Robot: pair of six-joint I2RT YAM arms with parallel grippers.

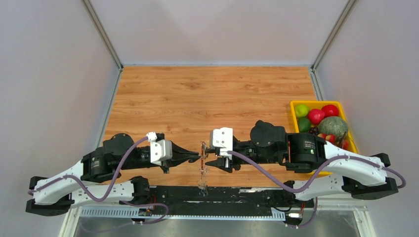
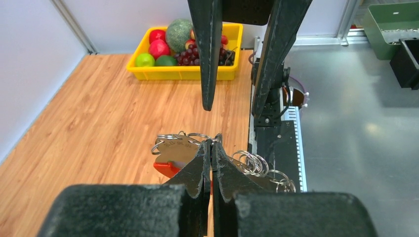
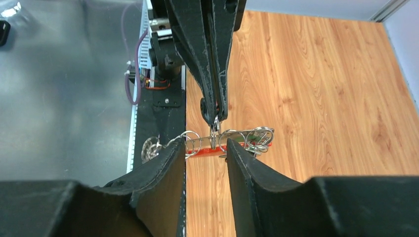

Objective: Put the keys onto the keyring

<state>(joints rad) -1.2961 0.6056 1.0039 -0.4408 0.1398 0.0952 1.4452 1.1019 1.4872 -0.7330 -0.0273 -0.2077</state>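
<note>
The keyring (image 3: 207,151) hangs in the air just over the near edge of the desk (image 1: 207,94), midway between the two arms. Its red bar lies level, with silver rings bunched along it and a small green tag (image 3: 252,139) at one end. More silver rings (image 2: 249,163) trail off the other end, above the black rail (image 1: 237,195) that carries the arm bases. The left claw (image 2: 211,148) is pressed together on one of the silver rings and holds the keyring up. The right claw (image 1: 208,160) faces it from the right with its fingers (image 3: 165,163) spread, both on the right side of the red bar, and no contact can be made out. Single keys cannot be told apart among the rings. The desk is warm orange wood grain, bare across its middle and far part. At its right edge stands a yellow bin (image 1: 295,106) of fruit: a green apple (image 1: 301,109), red apples (image 1: 330,109), a dark green melon (image 1: 332,127) and dark grapes (image 2: 190,55). Pale grey walls (image 1: 49,74) close the left, far and right sides, with aluminium posts (image 1: 101,32) at the far corners. Nearer than the rail lies a dull grey metal floor plate (image 2: 356,148), and a green bin (image 2: 390,19) sits beyond it.
</note>
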